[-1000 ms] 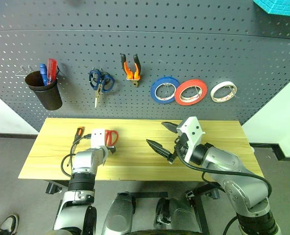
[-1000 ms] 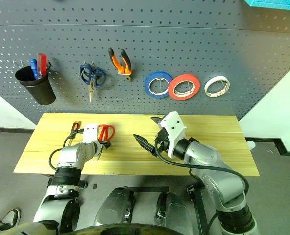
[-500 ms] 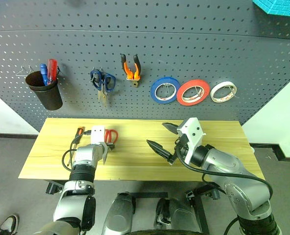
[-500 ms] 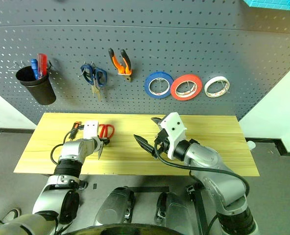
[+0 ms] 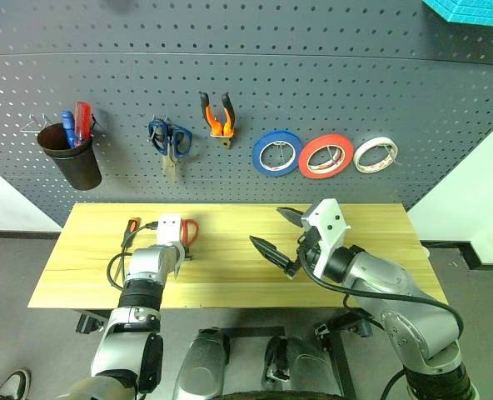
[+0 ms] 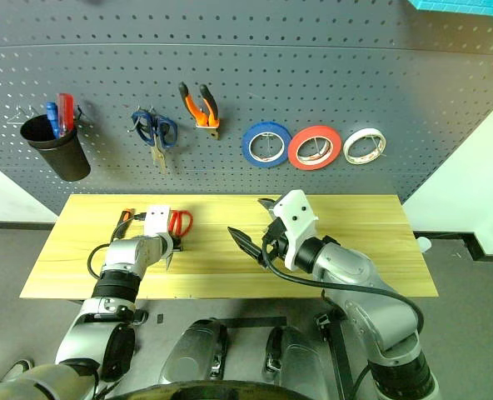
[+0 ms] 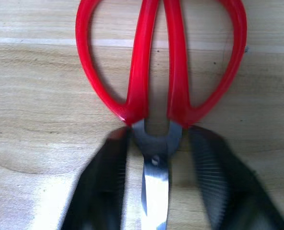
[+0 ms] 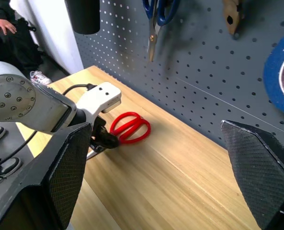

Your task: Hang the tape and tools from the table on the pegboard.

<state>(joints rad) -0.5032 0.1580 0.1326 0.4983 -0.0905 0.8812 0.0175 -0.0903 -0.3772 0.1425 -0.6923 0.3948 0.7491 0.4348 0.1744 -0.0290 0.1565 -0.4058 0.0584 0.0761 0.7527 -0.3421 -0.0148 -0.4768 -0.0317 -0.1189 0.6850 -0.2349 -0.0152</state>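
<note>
Your left gripper (image 7: 157, 135) pointed down at the table (image 5: 230, 283), its two black fingers (image 7: 101, 182) standing apart on either side of the pivot of the red-handle scissors (image 7: 137, 57). A thin strip of wood showed between each finger and the blade, so you had no clamp on it; the fingers were blurred. The scissors lay flat on the left part of the table, nearer the back edge than the front, handle loops toward the pegboard (image 5: 313, 83). The orange-handled screwdriver (image 5: 132, 225) lay on the table just left of that gripper, toward the back-left corner. Your right gripper (image 5: 266, 227) hung above the middle of the table, jaws spread wide and holding nothing, well apart from the scissors. On the pegboard, the blue tape (image 5: 258, 157) hung right of centre, with a red roll (image 5: 306, 158) and a white roll (image 5: 359, 157) in line to its right. The orange-and-black pliers (image 5: 227, 125) hung to the tape's left, then blue-handle scissors (image 5: 170, 137), then a black cup (image 5: 67, 162) holding a blue and a red screwdriver.
</note>
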